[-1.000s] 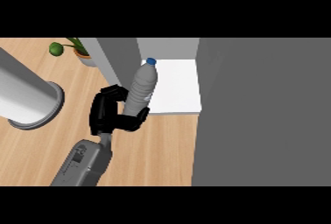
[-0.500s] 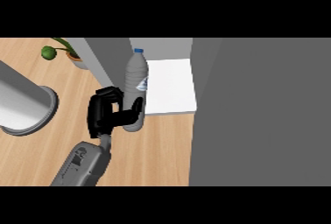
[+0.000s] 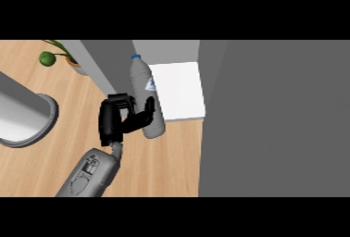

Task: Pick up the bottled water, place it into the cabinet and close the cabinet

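Since half a second ago the bottle in the right hand [image 3: 115,121] has tipped to the left, and everything sits a little further left in the head view.

A wide dark grey panel [image 3: 273,115] fills the right side from top to bottom. Left of it lies the wooden floor [image 3: 164,166]. A big pale grey cylinder [image 3: 21,111] with a rimmed end comes in from the left edge.

The cabinet [image 3: 167,51] is open at the top centre. Its white shelf [image 3: 179,92] shows bare, with a grey side panel [image 3: 103,65] standing on its left.

One grey forearm [image 3: 89,173] rises from the lower edge and leans right, towards the cabinet.

The bottle is clear, with a blue cap [image 3: 135,57] pointing up the picture and a small label [image 3: 150,84]. It sits along the shelf's left edge, between the side panel and the white surface. Its base reaches past the shelf's front corner, over the wood. Whether it rests on the shelf or is only held against it cannot be told.

The black hand is just left of the bottle's lower half. It is curled round the bottle, with one finger crossing the bottle's front and its tip pointing up near the right side. The others curl round the bottle's far side.

A small green plant [image 3: 48,58] stands at the top left, beyond the side panel.
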You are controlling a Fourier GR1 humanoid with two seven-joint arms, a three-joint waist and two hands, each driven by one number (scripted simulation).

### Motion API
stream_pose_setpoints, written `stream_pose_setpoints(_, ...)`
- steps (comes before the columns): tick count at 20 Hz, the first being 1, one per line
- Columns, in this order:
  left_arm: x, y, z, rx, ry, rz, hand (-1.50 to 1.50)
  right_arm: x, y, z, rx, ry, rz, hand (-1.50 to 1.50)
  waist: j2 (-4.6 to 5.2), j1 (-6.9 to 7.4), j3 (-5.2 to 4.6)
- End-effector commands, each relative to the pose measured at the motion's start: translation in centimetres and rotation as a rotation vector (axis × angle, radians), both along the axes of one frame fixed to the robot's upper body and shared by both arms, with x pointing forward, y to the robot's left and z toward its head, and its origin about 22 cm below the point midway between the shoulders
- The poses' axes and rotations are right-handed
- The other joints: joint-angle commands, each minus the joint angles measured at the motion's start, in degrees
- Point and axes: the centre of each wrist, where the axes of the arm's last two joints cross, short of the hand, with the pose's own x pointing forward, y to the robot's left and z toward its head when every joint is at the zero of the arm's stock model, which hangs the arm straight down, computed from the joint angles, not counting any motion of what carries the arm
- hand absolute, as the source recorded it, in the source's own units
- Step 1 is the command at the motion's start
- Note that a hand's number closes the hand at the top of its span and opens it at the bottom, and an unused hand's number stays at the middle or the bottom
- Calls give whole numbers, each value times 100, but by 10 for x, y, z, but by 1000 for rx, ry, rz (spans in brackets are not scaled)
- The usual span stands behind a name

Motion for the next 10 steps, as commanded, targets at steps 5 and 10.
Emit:
stream_pose_setpoints(5, 62, -9, 35, 218, -33, 2, 150, 2, -1, 1, 15, -9, 14, -150, 193, -291, -6)
stream_pose_setpoints(10, 64, 5, 31, 287, -32, 75, -150, -1, -5, -2, 6, 4, 20, -150, 190, -299, -8)
